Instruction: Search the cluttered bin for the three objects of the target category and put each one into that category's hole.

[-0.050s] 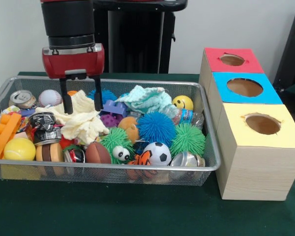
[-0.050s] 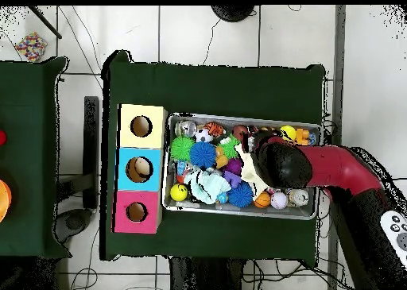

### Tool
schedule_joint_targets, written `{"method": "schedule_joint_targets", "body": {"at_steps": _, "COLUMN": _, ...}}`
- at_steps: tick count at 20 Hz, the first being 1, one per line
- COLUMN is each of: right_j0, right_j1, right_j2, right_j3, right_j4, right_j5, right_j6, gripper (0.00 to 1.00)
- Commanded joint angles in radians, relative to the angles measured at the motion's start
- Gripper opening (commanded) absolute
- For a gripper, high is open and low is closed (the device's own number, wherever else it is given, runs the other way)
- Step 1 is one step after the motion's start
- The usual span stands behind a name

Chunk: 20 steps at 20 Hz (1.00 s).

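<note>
A wire mesh bin [image 1: 113,168] is packed with toys, cans, balls and cloths. My gripper [image 1: 82,104] hangs at its back left, open, its two black fingers [image 1: 66,101] straddling the top of a pale yellow cloth [image 1: 83,123]. A teal cloth [image 1: 147,98] lies at the back centre. Three wooden boxes stand to the right, each with one hole: red [image 1: 216,56], blue [image 1: 270,96] and yellow [image 1: 236,123]. In the overhead view the arm [image 2: 318,166] covers the gripper; the yellow cloth [image 2: 250,164] shows at its edge and the teal cloth [image 2: 208,185] beside it.
Around the cloth lie a baseball [image 1: 49,97], crushed cans [image 1: 22,98], an orange brick [image 1: 5,132], a yellow ball [image 1: 19,148], spiky blue [image 1: 156,128] and green [image 1: 188,138] balls, a soccer ball [image 1: 160,152] and a smiley ball [image 1: 183,102]. Green cloth covers the table [image 1: 88,206].
</note>
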Motion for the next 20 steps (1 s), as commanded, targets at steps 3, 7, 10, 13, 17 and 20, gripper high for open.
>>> {"method": "schedule_joint_targets", "body": {"at_steps": 3, "right_j0": 0.028, "right_j1": 0.006, "right_j2": 0.012, "right_j3": -0.021, "right_j4": -0.039, "right_j5": 0.144, "right_j6": -0.143, "gripper": 1.0}}
{"method": "schedule_joint_targets", "body": {"at_steps": 7, "right_j0": 0.042, "right_j1": 0.005, "right_j2": -0.007, "right_j3": -0.035, "right_j4": -0.043, "right_j5": 0.203, "right_j6": -0.158, "gripper": 1.0}}
{"method": "schedule_joint_targets", "body": {"at_steps": 10, "right_j0": 0.045, "right_j1": 0.01, "right_j2": -0.011, "right_j3": -0.036, "right_j4": -0.058, "right_j5": 0.227, "right_j6": -0.178, "gripper": 1.0}}
{"method": "schedule_joint_targets", "body": {"at_steps": 13, "right_j0": 0.052, "right_j1": 0.016, "right_j2": -0.018, "right_j3": -0.037, "right_j4": -0.082, "right_j5": 0.232, "right_j6": -0.185, "gripper": 1.0}}
{"method": "schedule_joint_targets", "body": {"at_steps": 17, "right_j0": 0.067, "right_j1": 0.028, "right_j2": -0.043, "right_j3": -0.037, "right_j4": -0.13, "right_j5": 0.198, "right_j6": -0.153, "gripper": 1.0}}
{"method": "schedule_joint_targets", "body": {"at_steps": 20, "right_j0": 0.088, "right_j1": 0.0, "right_j2": -0.066, "right_j3": -0.029, "right_j4": -0.163, "right_j5": 0.184, "right_j6": -0.125, "gripper": 1.0}}
